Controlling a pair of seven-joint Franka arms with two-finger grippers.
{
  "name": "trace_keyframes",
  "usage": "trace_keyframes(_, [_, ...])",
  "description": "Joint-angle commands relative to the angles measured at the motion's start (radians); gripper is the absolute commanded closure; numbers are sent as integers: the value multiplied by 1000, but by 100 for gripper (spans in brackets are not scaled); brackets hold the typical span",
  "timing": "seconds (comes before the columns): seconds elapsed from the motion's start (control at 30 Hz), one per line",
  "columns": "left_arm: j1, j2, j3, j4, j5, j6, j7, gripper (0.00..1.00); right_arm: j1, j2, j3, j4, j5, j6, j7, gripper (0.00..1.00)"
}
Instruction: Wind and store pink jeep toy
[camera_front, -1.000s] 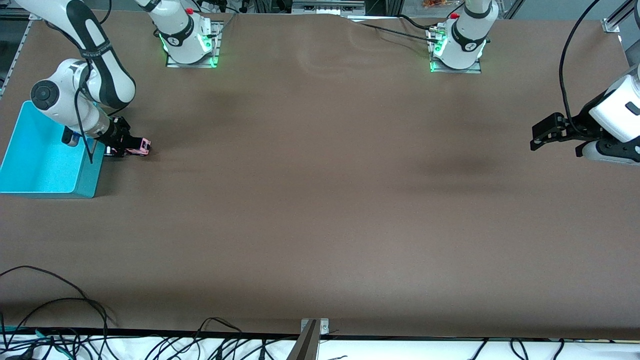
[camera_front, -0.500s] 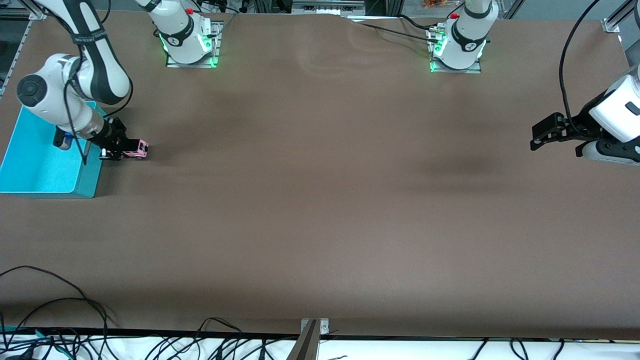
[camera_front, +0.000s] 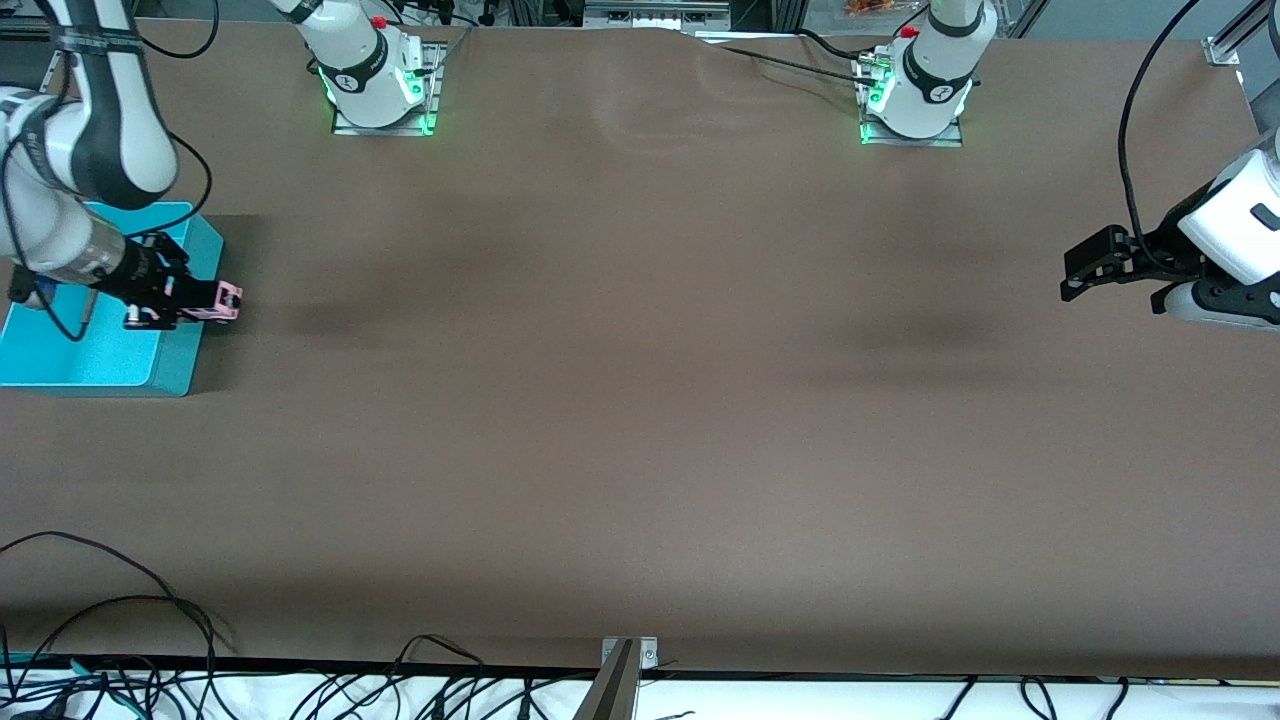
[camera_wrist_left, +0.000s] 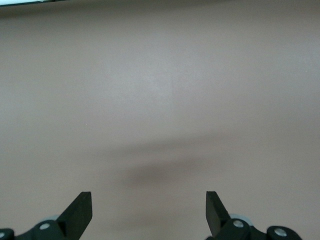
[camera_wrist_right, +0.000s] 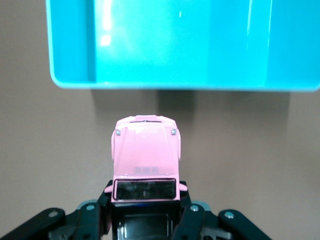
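My right gripper (camera_front: 188, 303) is shut on the pink jeep toy (camera_front: 224, 300), a tiny light pink car with a black roof. It holds the jeep in the air by its rear half, at the turquoise bin's (camera_front: 90, 360) wall that faces the table's middle. In the right wrist view the pink hood (camera_wrist_right: 146, 150) sticks out from between the right gripper's (camera_wrist_right: 145, 209) fingers (camera_wrist_right: 186, 216), over brown table, with the bin (camera_wrist_right: 150, 45) just ahead of it. My left gripper (camera_front: 1078, 272) waits open with nothing in it over the left arm's end of the table; its wrist view shows the left gripper (camera_wrist_left: 149, 207) over bare brown surface.
The bin lies at the right arm's end of the table and holds nothing that I can see. Both arm bases (camera_front: 378, 80) (camera_front: 915, 90) stand along the table's edge farthest from the front camera. Loose cables (camera_front: 120, 680) hang off the near edge.
The right arm has swung toward its own end of the table, carrying the jeep from the brown surface beside the bin to the bin's wall. The left arm has not moved.
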Motion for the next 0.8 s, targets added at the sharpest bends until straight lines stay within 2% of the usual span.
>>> trace_keyframes(0.0, [4, -5, -3, 6, 7, 0, 19, 0, -41, 14, -67, 52, -16, -51, -149, 66])
trace_keyframes(0.1, [4, -5, -3, 6, 9, 0, 19, 0, -77, 27, -88, 62, -16, -51, -246, 66])
trace_keyframes(0.3, [4, -7, -3, 6, 9, 0, 21, 0, -198, 102, -88, 119, -16, -51, -398, 66])
trace_keyframes(0.5, [4, -7, -3, 7, 7, 0, 19, 0, -253, 204, -90, 133, -13, 7, -453, 65])
trace_keyframes(0.77, [4, -7, -1, 6, 9, 0, 21, 0, -287, 287, -88, 131, -3, 119, -453, 65])
